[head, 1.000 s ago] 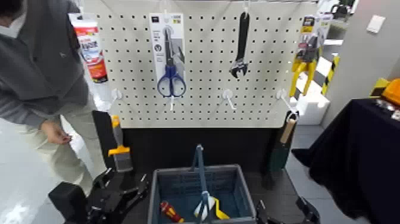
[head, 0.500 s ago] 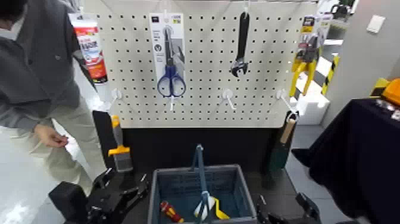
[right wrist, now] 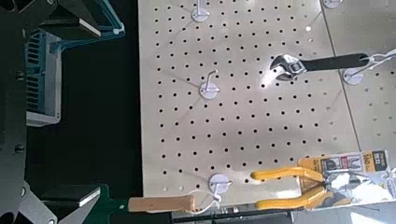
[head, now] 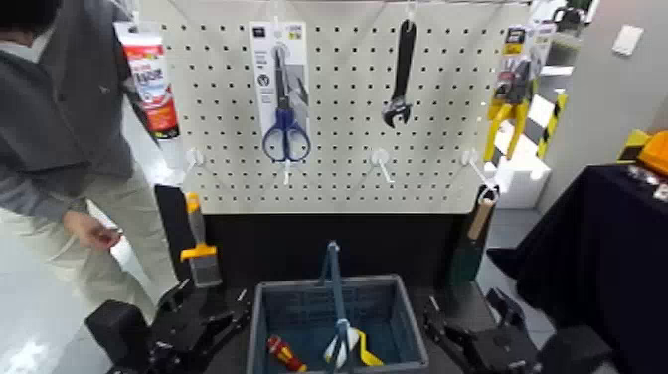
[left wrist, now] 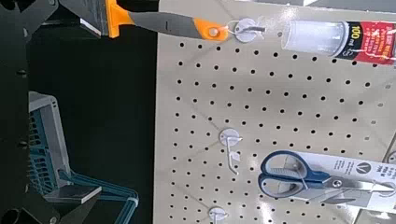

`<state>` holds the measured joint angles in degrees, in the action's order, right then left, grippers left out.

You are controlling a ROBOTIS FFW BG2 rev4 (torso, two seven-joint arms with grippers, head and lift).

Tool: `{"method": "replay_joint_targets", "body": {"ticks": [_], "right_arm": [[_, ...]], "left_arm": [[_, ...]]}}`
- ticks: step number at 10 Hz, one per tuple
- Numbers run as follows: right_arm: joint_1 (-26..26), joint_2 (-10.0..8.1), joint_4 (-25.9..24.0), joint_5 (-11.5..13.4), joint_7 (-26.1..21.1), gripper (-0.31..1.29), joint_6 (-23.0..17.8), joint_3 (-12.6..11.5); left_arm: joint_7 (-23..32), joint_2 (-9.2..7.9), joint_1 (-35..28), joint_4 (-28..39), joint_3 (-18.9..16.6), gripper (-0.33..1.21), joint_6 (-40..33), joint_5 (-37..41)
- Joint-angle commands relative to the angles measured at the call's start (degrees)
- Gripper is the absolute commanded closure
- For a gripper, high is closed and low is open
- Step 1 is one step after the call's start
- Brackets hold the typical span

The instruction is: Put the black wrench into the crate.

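The black wrench (head: 402, 75) hangs head-down from a hook at the top of the white pegboard (head: 338, 169), right of centre; it also shows in the right wrist view (right wrist: 313, 65). The blue-grey crate (head: 398, 298) with its blue hoop handle (head: 333, 283) stands on the dark table below the board, between my arms. My left gripper (head: 211, 295) is low at the crate's left side, open and empty. My right gripper (head: 464, 310) is low at the crate's right side, open and empty. Both are far below the wrench.
Blue-handled scissors (head: 285, 104) hang left of the wrench and yellow-handled pliers (head: 509, 99) to its right. A tube (head: 151, 85), an orange-handled scraper (head: 199, 244) and a wooden-handled brush (head: 482, 214) hang at the board's edges. A person (head: 60, 129) stands at the left. A black-draped table (head: 606, 259) stands at the right.
My right arm has risen into view at the crate's right side. The person's hand has shifted a little. The wrench and my left arm stay put.
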<state>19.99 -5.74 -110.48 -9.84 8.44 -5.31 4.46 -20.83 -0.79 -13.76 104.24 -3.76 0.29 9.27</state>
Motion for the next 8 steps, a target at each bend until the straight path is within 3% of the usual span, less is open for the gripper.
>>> {"method": "replay_joint_targets", "body": {"ticks": [1,8], "right_arm": [[-4.25,0.03,0.61,-0.09,3.6,0.13,1.89,-0.86],[-14.27,0.21,1.67,-0.88,11.77,0.15,5.93,-2.44]], "left_arm": [[0.0,-0.09,0.14,0.0,0.07,0.14,0.24,-0.05],[0.09,-0.09,0.58,-0.09,0.42,0.14,0.85,0.04]]}}
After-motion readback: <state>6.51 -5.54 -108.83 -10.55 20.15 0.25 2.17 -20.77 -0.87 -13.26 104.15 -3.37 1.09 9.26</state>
